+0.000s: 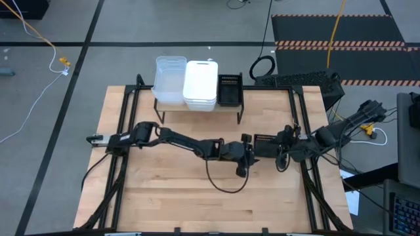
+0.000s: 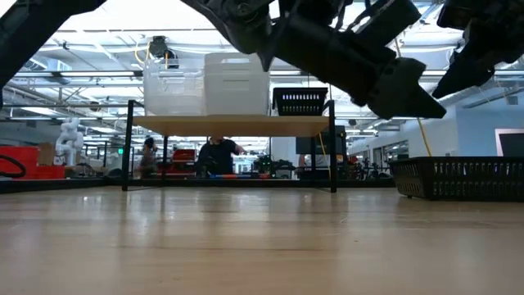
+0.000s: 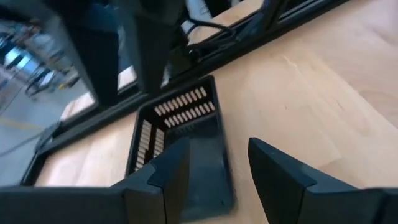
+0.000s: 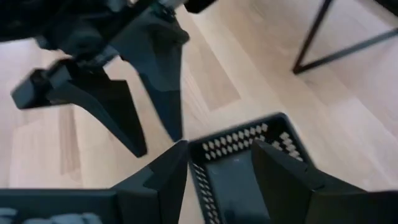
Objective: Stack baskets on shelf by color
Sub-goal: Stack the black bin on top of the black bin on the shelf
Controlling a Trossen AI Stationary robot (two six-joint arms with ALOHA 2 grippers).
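On the shelf [image 1: 197, 107] at the far side stand a stack of clear baskets [image 1: 169, 82], a stack of white baskets [image 1: 200, 85] and a black basket [image 1: 230, 90]. Another black perforated basket [image 1: 264, 145] rests on its bottom on the table right of the middle [image 2: 458, 176]. My left gripper [image 1: 248, 156] hangs open just left of it, above the table [image 2: 401, 94], pointing at it [image 3: 219, 149]. My right gripper [image 1: 281, 151] is open above the basket's right end [image 4: 219, 152], higher up [image 2: 471, 49]. Neither touches the basket.
The shelf's thin black legs [image 2: 332, 147] stand on the far half of the table. Black frame rails [image 1: 305, 164] run along the table's left and right sides. A cable loop [image 1: 226, 180] hangs below the left arm. Bare wood [image 1: 197, 203] lies toward the near edge.
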